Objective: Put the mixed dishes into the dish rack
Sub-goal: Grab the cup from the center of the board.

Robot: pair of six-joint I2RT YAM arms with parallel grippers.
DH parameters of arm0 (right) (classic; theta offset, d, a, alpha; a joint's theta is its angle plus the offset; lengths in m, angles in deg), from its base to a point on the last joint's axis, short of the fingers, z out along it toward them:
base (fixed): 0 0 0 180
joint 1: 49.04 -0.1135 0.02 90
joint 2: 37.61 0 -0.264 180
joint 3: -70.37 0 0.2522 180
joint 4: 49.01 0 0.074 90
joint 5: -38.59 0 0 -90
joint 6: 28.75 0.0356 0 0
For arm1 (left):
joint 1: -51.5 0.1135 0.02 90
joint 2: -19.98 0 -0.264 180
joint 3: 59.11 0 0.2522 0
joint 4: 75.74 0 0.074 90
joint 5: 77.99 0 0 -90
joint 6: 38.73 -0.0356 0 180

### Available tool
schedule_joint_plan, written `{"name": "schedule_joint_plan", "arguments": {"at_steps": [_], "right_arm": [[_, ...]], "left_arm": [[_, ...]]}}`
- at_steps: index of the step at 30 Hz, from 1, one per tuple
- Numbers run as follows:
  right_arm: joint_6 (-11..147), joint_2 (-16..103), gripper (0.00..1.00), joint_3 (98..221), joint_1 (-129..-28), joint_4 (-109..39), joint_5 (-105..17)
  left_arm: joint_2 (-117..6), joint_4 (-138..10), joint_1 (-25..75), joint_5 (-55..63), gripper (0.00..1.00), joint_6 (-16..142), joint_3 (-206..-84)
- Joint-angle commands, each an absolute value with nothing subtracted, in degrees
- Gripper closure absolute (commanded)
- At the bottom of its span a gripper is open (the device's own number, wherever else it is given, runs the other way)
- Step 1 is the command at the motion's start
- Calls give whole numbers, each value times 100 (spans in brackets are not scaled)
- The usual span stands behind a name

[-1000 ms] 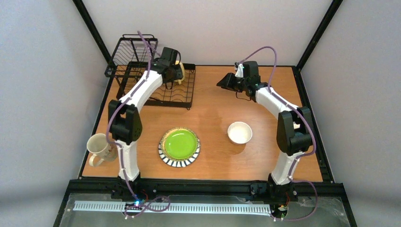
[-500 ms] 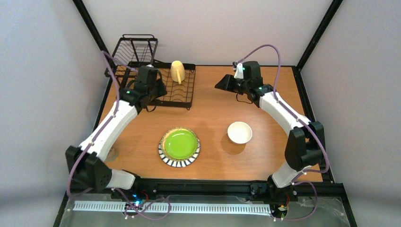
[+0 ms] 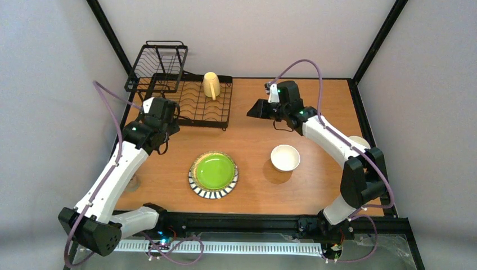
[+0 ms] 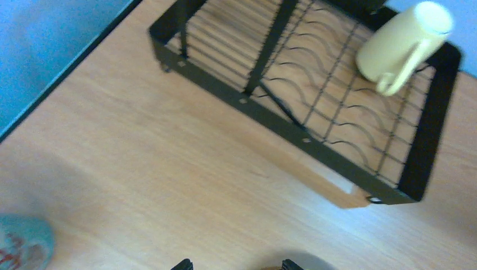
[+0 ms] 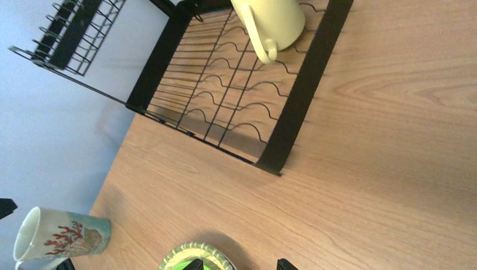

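Where racked, mug [image 3: 211,84] upside down (handle nearward)

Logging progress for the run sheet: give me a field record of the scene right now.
rack: far-left part of table
in rack: one mug, on the flat base
on table: plate, bowl, cup
left claw: open, empty, by rack's near-left corner
right claw: open, empty, right of rack

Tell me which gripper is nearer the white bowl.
Right. The right gripper hovers beyond the white bowl; the left gripper is far off, at the dish rack's near edge.
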State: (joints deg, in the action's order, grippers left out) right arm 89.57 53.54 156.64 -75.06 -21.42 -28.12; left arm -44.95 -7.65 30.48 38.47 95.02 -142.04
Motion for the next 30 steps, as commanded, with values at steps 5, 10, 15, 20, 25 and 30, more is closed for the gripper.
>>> {"name": "schedule_joint_plan", "arguments": {"at_steps": [5,10,15,20,25,30], "right_arm": [[8896,5191,24,15444,-7545,-2401,-2836],[8946,5265,24,15443,-7548,-2532,-2689],[8888,5376,24,15420,-7549,-2584,-2604],[8858,5477,24,15446,-7549,-2627,-2551],[8875,5529,24,15473,-7549,-2655,-2488],[8881,5470,24,15421,-7549,-2660,-2430]], "left_arm": [[-4413,726,3003,4787,10,10053,-14354],[-4435,908,3113,4905,8,10167,-14255],[-4139,568,3888,4405,9,9759,-14002],[-4127,475,4299,4160,10,9556,-13908],[-4065,417,4534,4049,10,9450,-13739],[-3998,141,5239,3515,10,9134,-13431]]}}
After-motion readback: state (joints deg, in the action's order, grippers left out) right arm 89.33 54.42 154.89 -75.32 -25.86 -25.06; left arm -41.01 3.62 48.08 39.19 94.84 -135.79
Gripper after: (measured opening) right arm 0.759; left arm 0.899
